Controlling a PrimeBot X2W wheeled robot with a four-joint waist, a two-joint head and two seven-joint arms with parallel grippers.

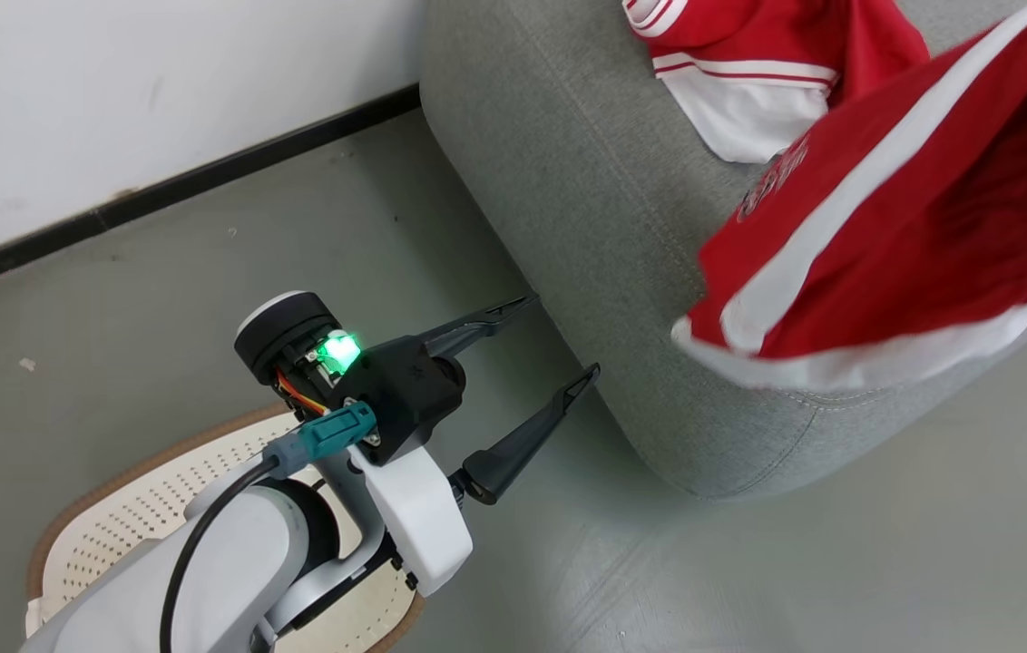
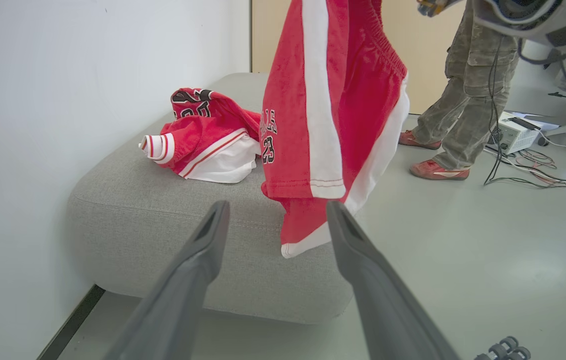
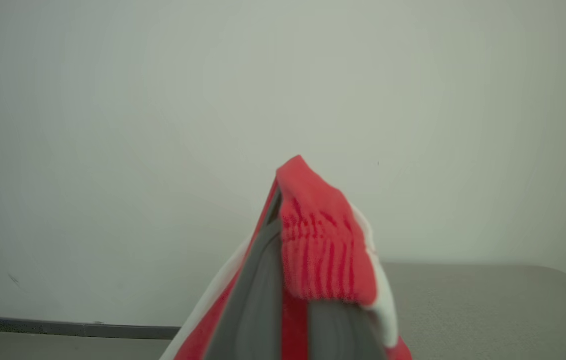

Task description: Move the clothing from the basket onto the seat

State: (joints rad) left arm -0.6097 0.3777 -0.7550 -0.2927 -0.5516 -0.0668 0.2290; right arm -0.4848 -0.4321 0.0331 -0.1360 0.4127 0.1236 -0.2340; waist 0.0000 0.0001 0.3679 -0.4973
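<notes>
Operator: Step in hand, as you read it?

Observer: Transfer, I'd judge. The right gripper (image 3: 290, 260) is clamped shut on the gathered waistband of the hanging red garment (image 1: 913, 209), with cloth bunched over its fingers (image 3: 258, 300). The piece dangles in the air at the near edge of the seat (image 1: 568, 181). One crumpled jersey (image 1: 749, 82) already lies on the cushion, farther in and near the wall (image 2: 38, 125).

Operator: And the left side?

Observer: The left gripper (image 1: 563, 334) hovers low over the floor (image 1: 250, 254), between the basket (image 1: 141, 517) and the seat. Its fingers are spread wide with nothing between them. The basket sits on the floor behind that arm, which covers much of it, so I cannot tell what is left inside.

Operator: How does the garment hang?

Observer: Long axis plumb. The waistband is up at the grip, the hem points down at the floor, and the white side stripe runs top to bottom in the left wrist view. The lettering and number face that camera. The hem hangs in front of the seat's rounded front face, apart from the jersey on the cushion.

Operator: So the next move?

Observer: Carry it farther in over the cushion, lower it until the hem folds onto the fabric, then let go. Released here, I think much of it would slide off the rounded edge onto the floor. Soft cloth trails, so it wants a slow inward swing.
</notes>
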